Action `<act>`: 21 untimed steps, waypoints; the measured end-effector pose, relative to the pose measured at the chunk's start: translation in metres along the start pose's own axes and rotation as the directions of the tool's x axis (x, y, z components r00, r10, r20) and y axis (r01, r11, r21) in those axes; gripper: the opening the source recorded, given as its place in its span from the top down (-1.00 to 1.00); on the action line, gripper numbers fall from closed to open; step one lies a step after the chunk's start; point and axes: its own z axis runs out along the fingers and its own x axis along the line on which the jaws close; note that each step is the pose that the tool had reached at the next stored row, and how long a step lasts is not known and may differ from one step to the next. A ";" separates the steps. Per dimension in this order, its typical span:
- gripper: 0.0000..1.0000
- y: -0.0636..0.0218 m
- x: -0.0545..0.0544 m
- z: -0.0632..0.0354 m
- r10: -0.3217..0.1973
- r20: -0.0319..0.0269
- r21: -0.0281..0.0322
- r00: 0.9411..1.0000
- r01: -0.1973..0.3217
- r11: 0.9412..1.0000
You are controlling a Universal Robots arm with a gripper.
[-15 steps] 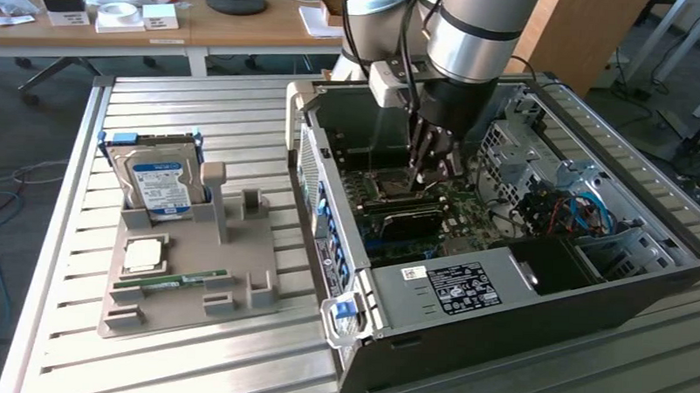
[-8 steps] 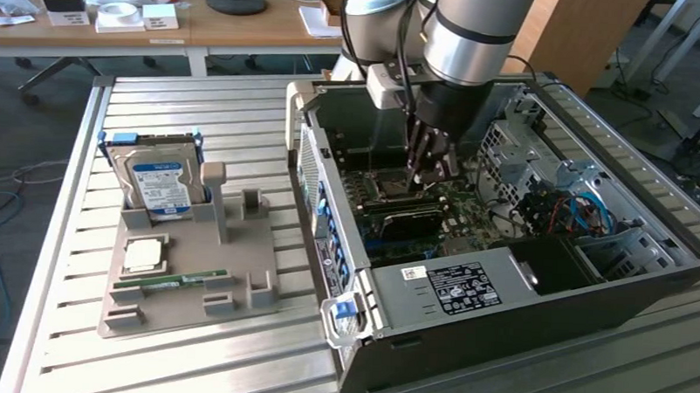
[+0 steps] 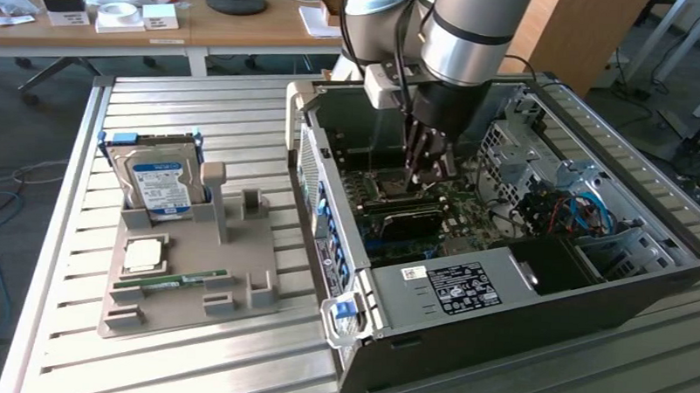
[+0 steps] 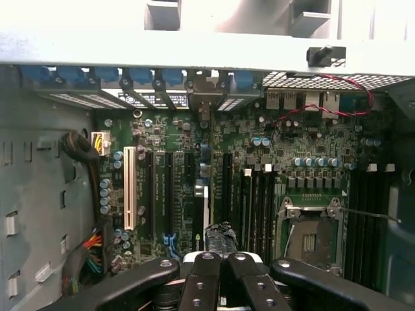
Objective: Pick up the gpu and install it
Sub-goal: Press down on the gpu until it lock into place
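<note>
The gpu stands on edge low in the open computer case, its black face showing, set among the motherboard's slots. In the wrist view the gpu is a thin edge running from its silver bracket at the case's rear wall toward my fingers. My gripper hangs straight down inside the case, just above the card. Its black fingers are pressed together, shut, with nothing visible between them. Whether they touch the card's edge I cannot tell.
On the exterior view's left a grey parts tray holds a silver hard drive, a processor chip and a green RAM stick. An open processor socket and cable bundles flank the slots.
</note>
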 end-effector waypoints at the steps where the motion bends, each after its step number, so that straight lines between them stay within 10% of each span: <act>1: 0.79 0.0001 0.000 0.0018 0.002 0.000 0.000 1.000 -0.002 1.000; 21: 0.79 0.0016 0.001 0.0303 0.035 -0.005 0.002 0.999 -0.035 0.999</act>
